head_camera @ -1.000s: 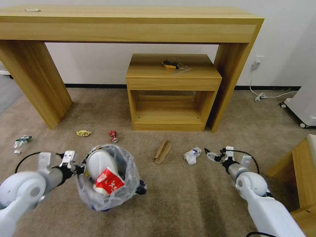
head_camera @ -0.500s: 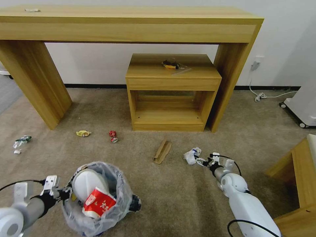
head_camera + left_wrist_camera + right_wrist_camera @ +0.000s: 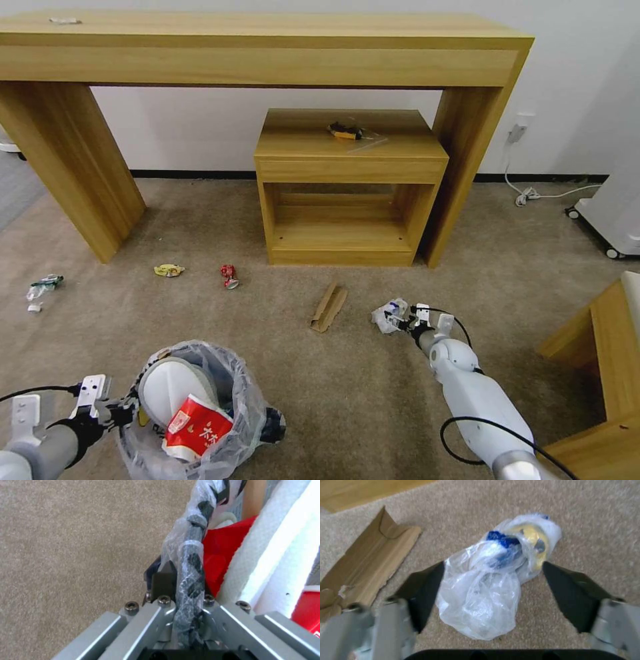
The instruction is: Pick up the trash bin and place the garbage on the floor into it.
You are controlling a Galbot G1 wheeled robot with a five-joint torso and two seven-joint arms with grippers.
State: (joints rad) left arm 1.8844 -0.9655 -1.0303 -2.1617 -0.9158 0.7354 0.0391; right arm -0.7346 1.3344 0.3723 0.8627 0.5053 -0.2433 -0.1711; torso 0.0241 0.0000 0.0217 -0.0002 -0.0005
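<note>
The trash bin (image 3: 248,405), dark with a clear bag liner, sits low at the near left on the beige floor (image 3: 373,400). It holds a white slipper (image 3: 175,390) and a red packet (image 3: 198,427). My left gripper (image 3: 123,413) is shut on the bin's rim (image 3: 191,555), pinching rim and liner together. My right gripper (image 3: 398,320) is open, its fingers (image 3: 423,590) on either side of a clear blue-white plastic packet (image 3: 486,587) lying on the carpet. Other garbage lies around: a brown cardboard strip (image 3: 328,307), a red wrapper (image 3: 229,275), a yellow wrapper (image 3: 169,270) and crumpled clear plastic (image 3: 44,285).
A long wooden desk (image 3: 267,47) spans the back wall, with a small wooden cabinet (image 3: 350,193) under it. Another wooden piece (image 3: 600,360) stands at the near right. A white wheeled unit (image 3: 617,213) and a cable (image 3: 533,193) are at the far right.
The left arm has drawn the bin nearer and to the left, lower in view. The right gripper has moved left to the plastic packet and now straddles it.
</note>
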